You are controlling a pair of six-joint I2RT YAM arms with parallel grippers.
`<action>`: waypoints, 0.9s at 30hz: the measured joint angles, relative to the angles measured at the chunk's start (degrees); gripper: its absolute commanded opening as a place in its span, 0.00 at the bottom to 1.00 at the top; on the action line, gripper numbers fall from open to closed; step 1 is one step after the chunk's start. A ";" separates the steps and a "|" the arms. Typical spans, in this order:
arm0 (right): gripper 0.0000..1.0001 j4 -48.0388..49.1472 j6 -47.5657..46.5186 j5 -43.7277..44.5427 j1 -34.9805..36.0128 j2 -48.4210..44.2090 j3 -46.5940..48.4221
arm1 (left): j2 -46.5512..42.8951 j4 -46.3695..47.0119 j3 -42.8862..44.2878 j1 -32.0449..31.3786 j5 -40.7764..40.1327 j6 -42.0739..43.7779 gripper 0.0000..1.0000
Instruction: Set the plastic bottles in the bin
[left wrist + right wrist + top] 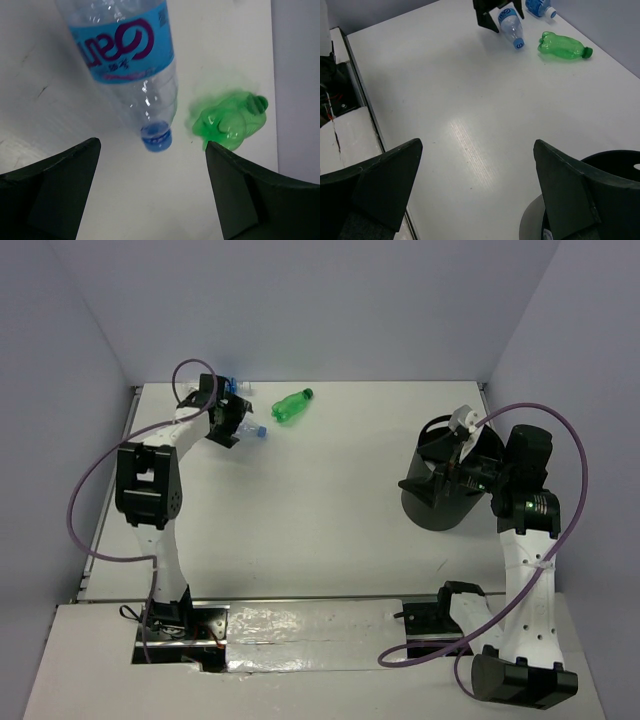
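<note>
A clear bottle [127, 60] lies on the desk [320, 510], far left, a green bottle [230, 122] beside it. The left claw [150, 150] hangs wide open over the clear one and should drop down around its middle. The right claw [477, 145] is open by the bin [437, 512]

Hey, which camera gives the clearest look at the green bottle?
The right wrist view: the green bottle lies on its side there, whole, seen side-on and fairly large. The top view shows it whole but small. The left wrist view shows it nearly end-on, so foreshortened.
</note>
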 measured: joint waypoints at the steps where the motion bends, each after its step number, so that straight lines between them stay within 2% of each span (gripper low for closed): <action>1: 1.00 0.17 0.13 0.00 0.00 0.00 0.00 | 2.05 -0.61 2.60 0.17 -0.76 -0.52 0.99; 8: 1.00 1.11 1.05 0.20 -0.02 -0.79 -0.20 | 12.94 -5.07 15.85 3.02 -2.12 -2.80 0.99; 11: 1.00 1.75 1.68 0.24 -0.02 -1.05 -0.76 | 16.52 -5.77 17.75 4.61 -2.01 -3.04 0.94; 16: 1.00 2.60 2.69 0.57 -0.02 -0.96 -1.03 | 16.72 -4.92 17.31 6.54 -0.24 -2.45 0.70; 17: 1.00 2.84 2.86 0.66 -0.02 -1.01 -1.03 | 16.72 -4.44 17.11 6.80 0.11 -1.38 0.59; 19: 1.00 3.10 3.17 0.79 -0.02 -1.05 -1.03 | 16.68 -2.75 16.28 7.26 1.73 0.09 0.49; 20: 1.00 3.21 3.26 0.90 -0.02 -1.11 -1.03 | 16.57 -1.64 15.78 7.43 2.75 1.22 0.40; 23: 1.00 3.30 3.52 1.25 -0.02 -1.40 -1.05 | 15.28 1.64 13.57 7.89 5.95 5.14 0.26; 27: 1.00 3.39 3.74 1.46 -0.02 -2.21 -1.05 | 9.81 5.22 6.84 7.50 11.54 9.14 0.19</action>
